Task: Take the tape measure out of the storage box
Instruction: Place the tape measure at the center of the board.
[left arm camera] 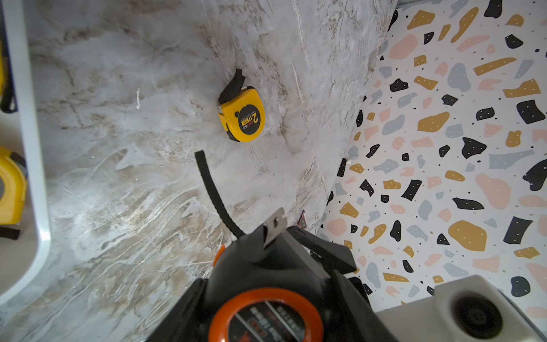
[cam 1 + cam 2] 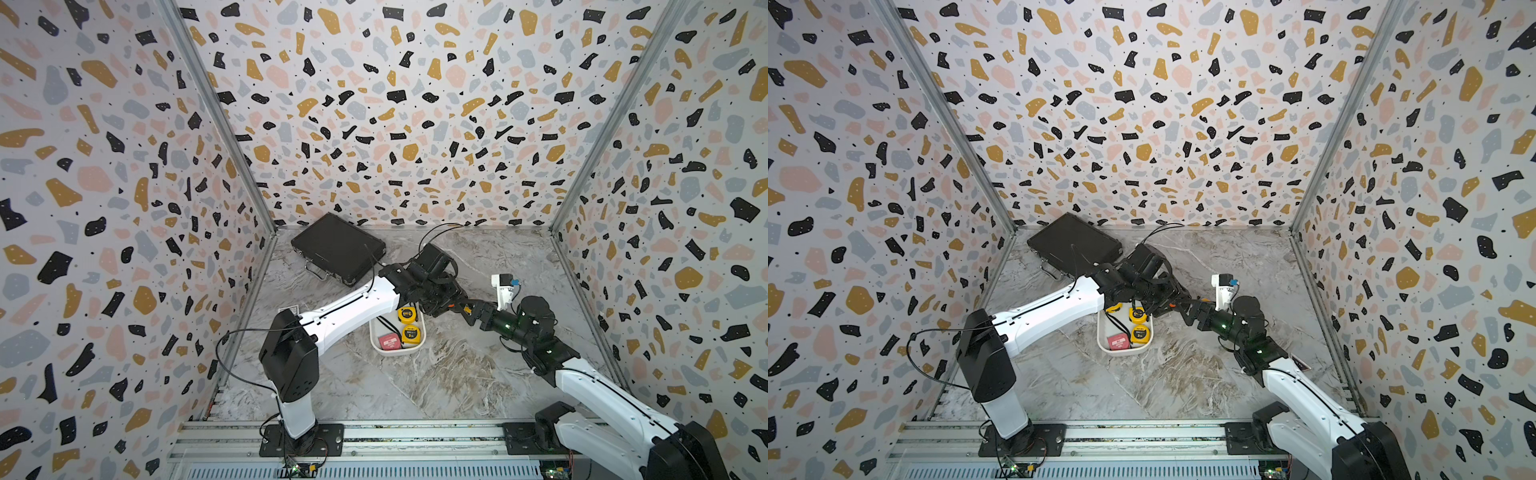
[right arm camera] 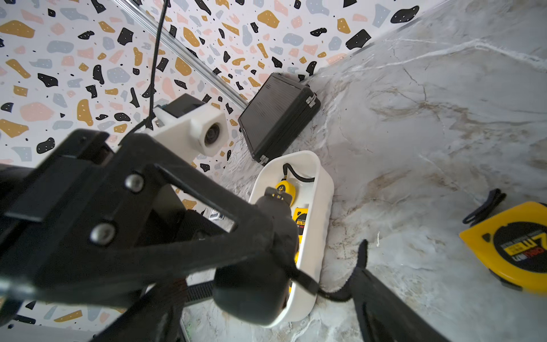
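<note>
The storage box [image 2: 397,352] is white; inside lie yellow tape measures [image 2: 407,314] with black labels and, at 7 o'clock, a red tape measure [image 2: 389,342]. The black tape measure [image 1: 266,275] has an orange ring. The case [image 2: 338,249] is black. The table [image 2: 436,382] is grey-white marble veined brown; the walls [image 2: 395,104] show black, ochre, pink, grey flecks.

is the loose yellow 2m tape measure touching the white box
Apart: the left wrist view shows bare table between the yellow 2m tape measure and the storage box rim.
</note>
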You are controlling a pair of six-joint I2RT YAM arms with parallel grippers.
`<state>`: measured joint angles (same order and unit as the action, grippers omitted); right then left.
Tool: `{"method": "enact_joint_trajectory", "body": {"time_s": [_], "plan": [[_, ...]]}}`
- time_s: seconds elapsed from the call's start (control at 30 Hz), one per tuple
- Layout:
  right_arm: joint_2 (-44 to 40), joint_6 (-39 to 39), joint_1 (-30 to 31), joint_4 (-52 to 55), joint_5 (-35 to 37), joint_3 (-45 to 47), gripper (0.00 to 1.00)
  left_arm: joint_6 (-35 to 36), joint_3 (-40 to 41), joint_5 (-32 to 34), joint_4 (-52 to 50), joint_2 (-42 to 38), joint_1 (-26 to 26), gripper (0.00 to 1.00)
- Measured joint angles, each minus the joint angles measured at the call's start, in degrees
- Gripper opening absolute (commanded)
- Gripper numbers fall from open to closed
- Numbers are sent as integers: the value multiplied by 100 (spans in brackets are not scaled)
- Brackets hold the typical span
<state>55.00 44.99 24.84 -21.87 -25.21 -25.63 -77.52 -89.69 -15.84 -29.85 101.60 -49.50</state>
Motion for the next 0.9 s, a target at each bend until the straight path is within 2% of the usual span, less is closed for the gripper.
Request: {"method": "enact_joint_trajectory", "body": {"time_s": [0.13, 0.3, 0.37, 0.4, 0.47, 0.5, 0.6, 0.67, 0.9], "plan": [[155, 2, 11, -98, -2, 0, 70, -109, 48, -59, 151, 0, -50, 0], [195, 79, 46, -227, 4, 26, 43, -175, 101, -92, 297, 0, -83, 0], [190, 85, 42, -229, 22, 42, 36, -199, 122, -59, 337, -2, -50, 0], [186, 85, 42, -216, 26, 42, 33, -205, 149, -52, 358, -2, -50, 13], [173, 74, 46, -153, 42, 42, 31, -216, 212, -50, 393, -22, -50, 52], [166, 70, 46, -118, 39, 42, 30, -195, 227, -48, 400, -24, -57, 65], [157, 111, 48, -33, -11, 52, 29, 68, 243, 17, 328, -61, -76, 93], [157, 173, 46, 7, -68, 109, 29, 306, 245, 151, 120, -157, -79, 100], [328, 507, 42, 133, -511, 573, 28, 1147, 378, 876, -741, -833, -72, 100]]}}
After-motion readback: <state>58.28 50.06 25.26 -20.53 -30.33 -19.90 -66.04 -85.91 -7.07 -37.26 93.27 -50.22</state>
